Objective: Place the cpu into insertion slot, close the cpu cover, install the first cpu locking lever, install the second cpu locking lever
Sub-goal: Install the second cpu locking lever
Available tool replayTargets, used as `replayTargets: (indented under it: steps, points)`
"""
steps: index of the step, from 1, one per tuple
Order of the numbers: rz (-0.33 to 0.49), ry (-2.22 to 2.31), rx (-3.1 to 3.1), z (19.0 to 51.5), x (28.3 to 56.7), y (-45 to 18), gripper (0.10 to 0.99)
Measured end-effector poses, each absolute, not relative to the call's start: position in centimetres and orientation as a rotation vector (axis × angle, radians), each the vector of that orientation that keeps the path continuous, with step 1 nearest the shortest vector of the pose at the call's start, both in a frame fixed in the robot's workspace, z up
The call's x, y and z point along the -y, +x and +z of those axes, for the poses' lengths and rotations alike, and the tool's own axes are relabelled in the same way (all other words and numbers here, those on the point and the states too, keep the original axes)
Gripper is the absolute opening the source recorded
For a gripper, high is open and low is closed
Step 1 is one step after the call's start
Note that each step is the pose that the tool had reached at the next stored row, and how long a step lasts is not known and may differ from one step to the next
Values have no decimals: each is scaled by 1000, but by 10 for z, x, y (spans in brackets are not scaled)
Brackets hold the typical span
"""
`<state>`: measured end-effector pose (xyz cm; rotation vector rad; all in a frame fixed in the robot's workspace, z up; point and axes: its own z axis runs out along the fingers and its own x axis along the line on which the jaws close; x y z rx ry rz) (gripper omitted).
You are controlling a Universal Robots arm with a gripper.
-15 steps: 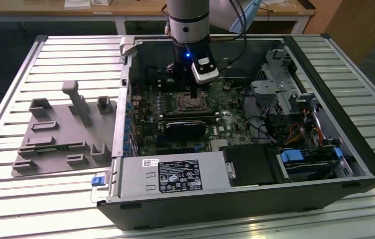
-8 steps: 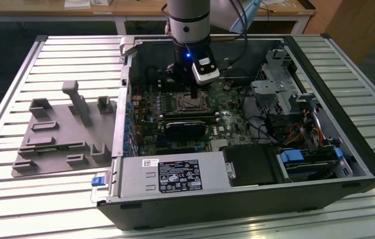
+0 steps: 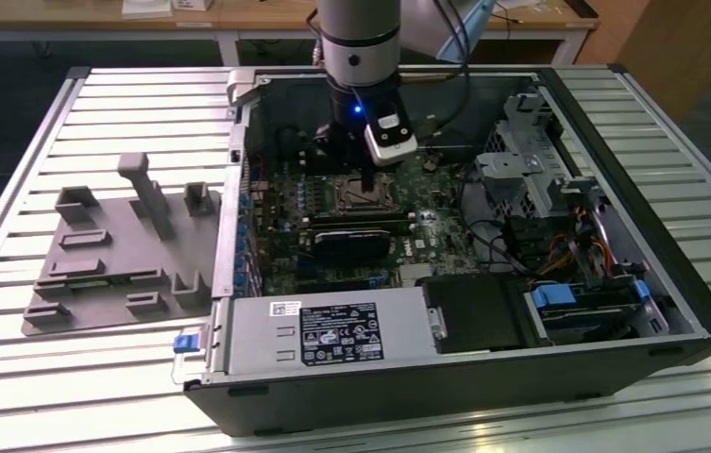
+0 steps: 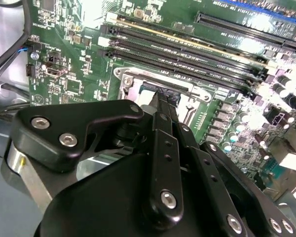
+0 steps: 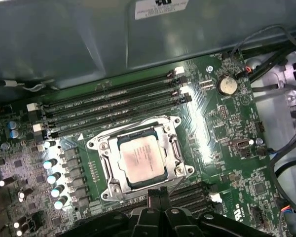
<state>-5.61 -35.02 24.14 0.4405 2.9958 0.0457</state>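
The cpu (image 5: 140, 160), a pale silver square chip, lies flat in the insertion slot (image 3: 352, 196) on the green board inside the open computer case. The silver cpu cover (image 5: 104, 148) lies down around the chip as a frame. Thin metal lever rods (image 5: 176, 144) run along the frame's edges. My gripper (image 5: 158, 193) hangs just over one edge of the socket, and its black fingers (image 4: 160, 128) are together with nothing seen between them. In the exterior view the gripper (image 3: 364, 182) points straight down at the socket. In the second wrist view the cover (image 4: 130, 94) is partly hidden behind the gripper (image 4: 165, 106).
Long black memory slots (image 5: 113, 106) flank the socket. A black card (image 3: 355, 247) stands just in front of it. The power supply (image 3: 330, 335), drive bays (image 3: 582, 302) and cables (image 5: 281, 163) crowd the case. A grey fixture (image 3: 116, 245) sits on the table at the exterior view's left.
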Motion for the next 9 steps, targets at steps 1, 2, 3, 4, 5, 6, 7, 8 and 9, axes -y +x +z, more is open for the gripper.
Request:
replayTargets:
  steps: [1, 2, 3, 4, 5, 6, 7, 8, 9]
  points:
    - [45, 441, -2999, 241, 351, -56, 102]
    - [45, 441, -3002, 241, 352, -56, 102]
    - [44, 442, -3006, 240, 353, -56, 102]
    - [43, 442, -3010, 240, 354, -56, 102]
    - [42, 442, -3015, 239, 354, -56, 102]
    - [40, 442, -3020, 239, 355, -56, 102]
    - [39, 442, -3025, 238, 355, -56, 102]
    - [37, 441, -3029, 237, 355, -56, 102]
    - [36, 440, -3033, 237, 355, -56, 102]
